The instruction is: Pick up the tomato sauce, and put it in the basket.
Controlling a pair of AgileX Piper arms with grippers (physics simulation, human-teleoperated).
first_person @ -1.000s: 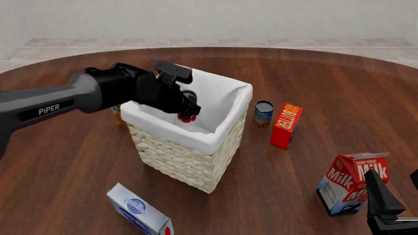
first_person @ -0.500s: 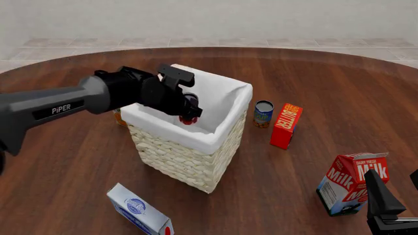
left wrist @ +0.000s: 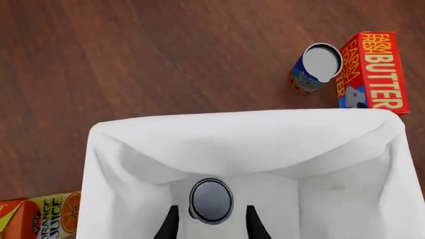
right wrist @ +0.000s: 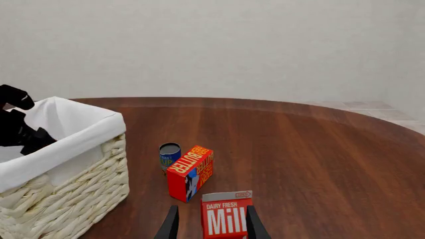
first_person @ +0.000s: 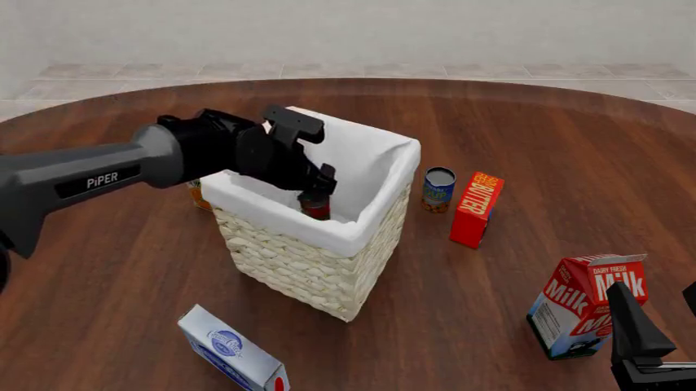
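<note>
The tomato sauce point(first_person: 315, 208) stands upright inside the basket point(first_person: 367, 165), low against its white lining. In the left wrist view its silver top point(left wrist: 211, 200) shows from above, with a gap to each finger. My left gripper point(first_person: 315, 182) hangs open just above the can, over the basket's far-left part, touching nothing. The basket's cloth rim point(left wrist: 246, 122) crosses that wrist view. My right gripper point(first_person: 656, 303) stays open and empty at the front right, far from the basket point(right wrist: 73, 124).
A blue-and-yellow can point(first_person: 438, 189) and a red butter box point(first_person: 477, 209) stand right of the basket. A milk carton point(first_person: 585, 314) sits just ahead of my right gripper. An orange juice carton point(first_person: 197, 194) is behind the basket's left side; a white-and-blue carton point(first_person: 234, 350) lies front left.
The left gripper has opened and let go of the can. The can has dropped from between the fingers down into the basket. The right arm has not moved.
</note>
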